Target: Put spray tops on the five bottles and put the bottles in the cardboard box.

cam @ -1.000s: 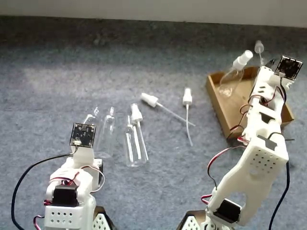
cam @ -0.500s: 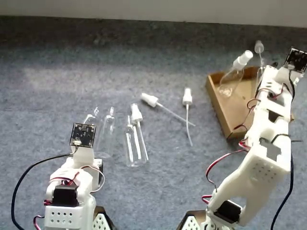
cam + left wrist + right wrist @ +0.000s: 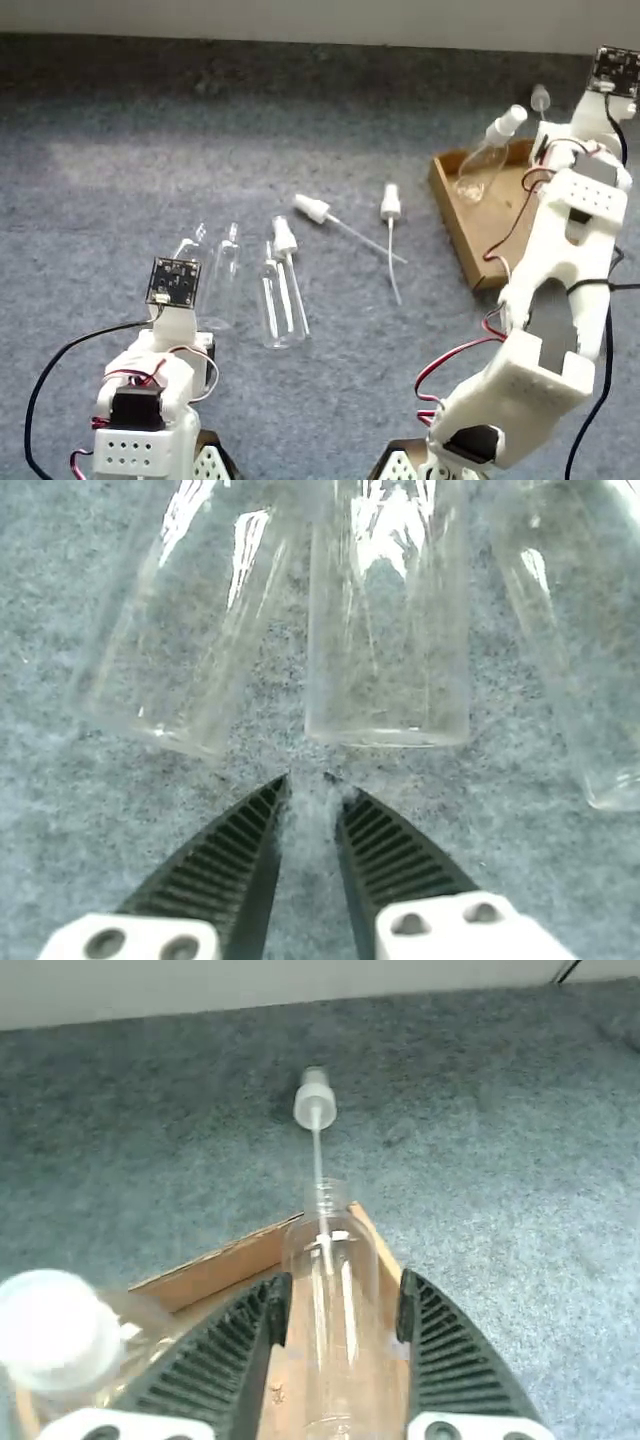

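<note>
Beneath loose bottles [image 3: 280, 310] — grey carpet [image 3: 120, 150]; pale strip [image 3: 300, 18] beyond

Makeshift robotics bench, I'd say: grey carpet [image 3: 120, 150] as tabletop, printed arms [image 3: 560, 230] trailing bare wires [image 3: 445, 350], plain wall [image 3: 300, 15] behind.
</note>
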Controlling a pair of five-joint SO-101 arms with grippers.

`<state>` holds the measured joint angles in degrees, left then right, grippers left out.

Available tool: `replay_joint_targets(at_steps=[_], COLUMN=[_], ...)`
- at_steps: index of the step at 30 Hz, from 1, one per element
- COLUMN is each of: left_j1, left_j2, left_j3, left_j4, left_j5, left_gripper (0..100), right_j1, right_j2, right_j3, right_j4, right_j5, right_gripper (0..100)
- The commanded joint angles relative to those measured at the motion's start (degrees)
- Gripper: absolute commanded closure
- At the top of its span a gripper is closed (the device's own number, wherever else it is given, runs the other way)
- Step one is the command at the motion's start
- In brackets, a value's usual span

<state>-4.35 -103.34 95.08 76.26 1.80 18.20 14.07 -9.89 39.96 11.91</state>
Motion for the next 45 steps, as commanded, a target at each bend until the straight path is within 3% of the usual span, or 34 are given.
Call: replay_joint_targets(at_steps=[1,17,20,32,45], left_j1=[0.92,0.92,0.92,0.92,0.92], left_j2=[-0.75,-0.75,-0.75,-0.75,-0.75], left_j3=[0.22,0.31,0.31,0.31,0.31], left_j4=[-1.05,-1.05,-1.05,-1.05,-1.05], left_j5=[-0.53,-0.53,-0.53,-0.53,-0.53], left_gripper=[99,99,99,99,99], right_j1=[-2.42,-2.51,-2.42,-1.36,-0.66], right_j2=[-1.01,16.92,19.56,31.43,33.27], right_j3=[-8.92,-24.31,-28.88,-44.70,-51.30], right_j4=[6.90,7.96,11.21,15.96,20.70], right_j5=[1.41,1.76,1.76,1.85,3.96], right_gripper=[85.1,83.0,78.5,78.6,78.6])
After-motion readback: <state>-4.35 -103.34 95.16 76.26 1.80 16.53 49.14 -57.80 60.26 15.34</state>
